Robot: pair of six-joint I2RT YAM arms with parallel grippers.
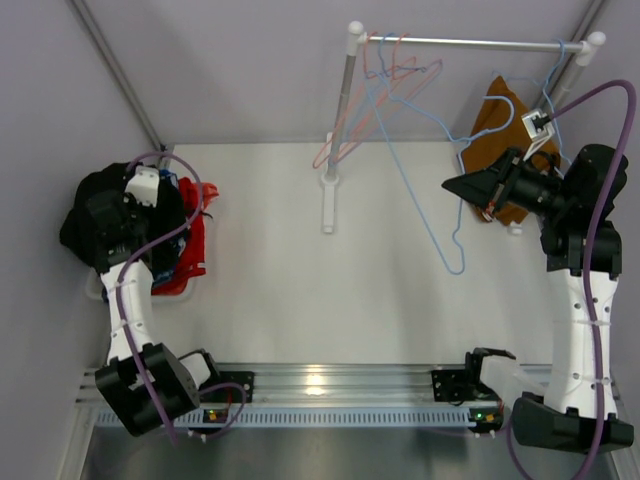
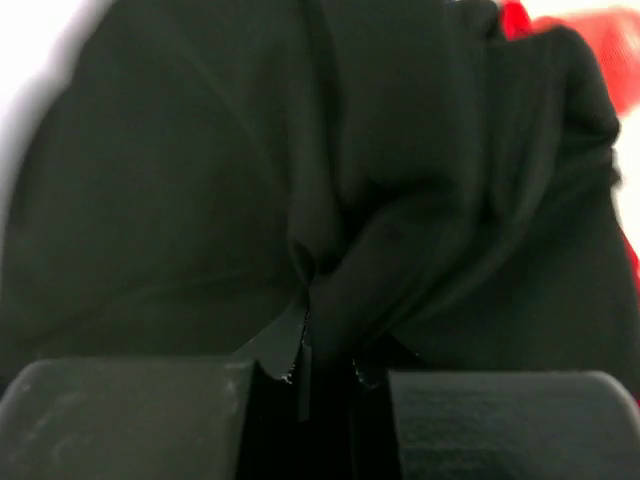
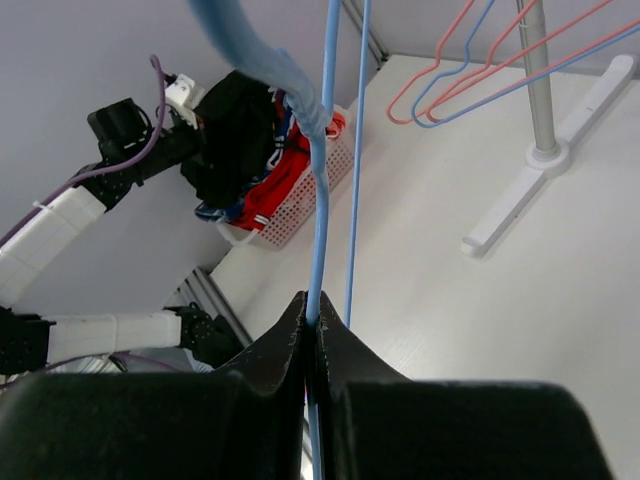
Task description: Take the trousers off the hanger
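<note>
Gripping a bunch of black trousers [image 2: 200, 200], the left claw [image 2: 318, 372] holds them above the basket [image 3: 305, 200]. The right claw [image 3: 312, 325] pinches the wire of a blue hanger [image 3: 322, 220], with brown trousers [image 1: 498, 125] hanging just behind it.

Even, bright overhead lighting is recorded; shadows are faint. Glare is noted on the metal rail [image 1: 318, 381]. The black trousers [image 2: 300, 180] are rendered dark and blurred, corners overexposed. The blue hanger [image 3: 322, 200] is defocused near the lens.
</note>
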